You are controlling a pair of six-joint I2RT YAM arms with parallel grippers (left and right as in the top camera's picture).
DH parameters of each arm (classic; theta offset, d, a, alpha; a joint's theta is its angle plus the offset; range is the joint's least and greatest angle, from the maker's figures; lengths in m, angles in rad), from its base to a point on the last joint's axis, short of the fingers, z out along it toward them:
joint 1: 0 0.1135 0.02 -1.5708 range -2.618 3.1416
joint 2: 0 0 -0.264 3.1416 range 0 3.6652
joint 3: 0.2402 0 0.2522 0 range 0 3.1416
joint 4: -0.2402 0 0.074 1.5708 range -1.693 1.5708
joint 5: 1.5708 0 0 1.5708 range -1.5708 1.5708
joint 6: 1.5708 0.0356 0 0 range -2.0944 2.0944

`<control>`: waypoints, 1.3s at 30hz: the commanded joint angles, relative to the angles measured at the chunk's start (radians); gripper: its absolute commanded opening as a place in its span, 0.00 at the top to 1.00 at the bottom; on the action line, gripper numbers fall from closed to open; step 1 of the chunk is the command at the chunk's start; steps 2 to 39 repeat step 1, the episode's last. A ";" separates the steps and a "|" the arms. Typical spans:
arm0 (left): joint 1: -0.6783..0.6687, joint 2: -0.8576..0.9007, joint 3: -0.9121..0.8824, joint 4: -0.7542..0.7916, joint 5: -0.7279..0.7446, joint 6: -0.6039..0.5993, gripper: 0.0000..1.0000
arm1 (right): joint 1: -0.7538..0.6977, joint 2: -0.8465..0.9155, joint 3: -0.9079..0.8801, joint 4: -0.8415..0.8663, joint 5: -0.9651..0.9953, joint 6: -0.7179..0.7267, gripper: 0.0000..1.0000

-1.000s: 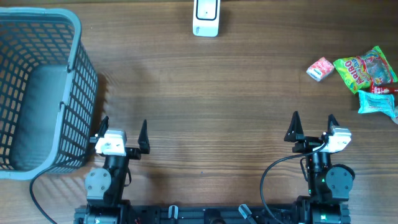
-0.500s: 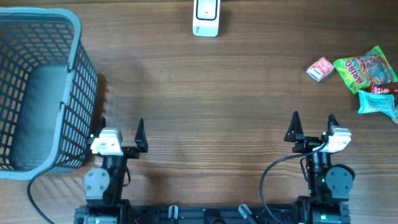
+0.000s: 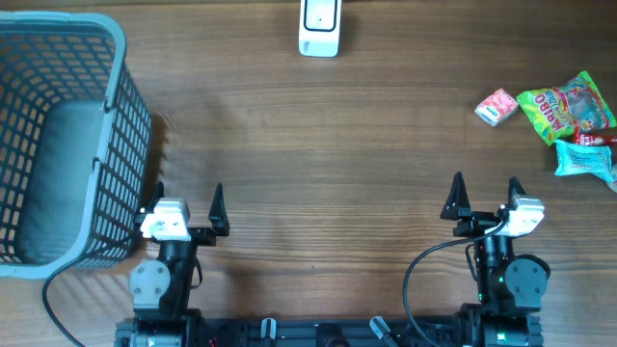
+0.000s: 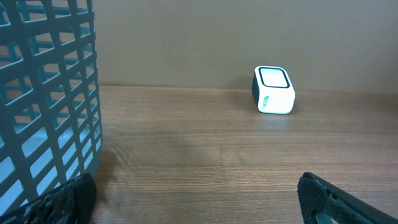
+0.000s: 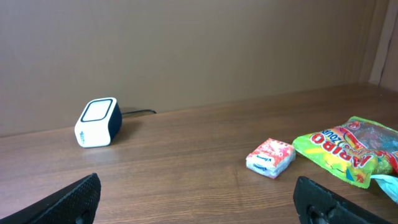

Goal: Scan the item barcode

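grey-blue lattice basket (image 3: 120, 116), white scanner (image 3: 319, 27), green candy bag (image 3: 567, 106).

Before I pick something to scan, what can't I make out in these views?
Barcodes: none readable on the small red packet or gummy bag; too small, overhead and right wrist.
Teal packet: cut off by the right edge in both.
Scanner: top cropped overhead.
Basket: left side out of frame.

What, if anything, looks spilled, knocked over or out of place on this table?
Nothing stands out. The scanner stands upright at the far edge, the basket sits upright on the left, and the snack packets lie loosely clustered on the right, none visibly torn. The left gripper and right gripper are open and empty.
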 commanded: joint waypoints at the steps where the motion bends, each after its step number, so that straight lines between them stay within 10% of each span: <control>1: 0.009 -0.008 -0.010 0.003 -0.010 -0.010 0.00 | 0.004 -0.010 -0.001 0.003 0.009 -0.011 0.00; 39: 0.009 -0.008 -0.010 0.003 -0.010 -0.010 0.00 | 0.004 -0.010 -0.001 0.003 0.009 -0.011 0.00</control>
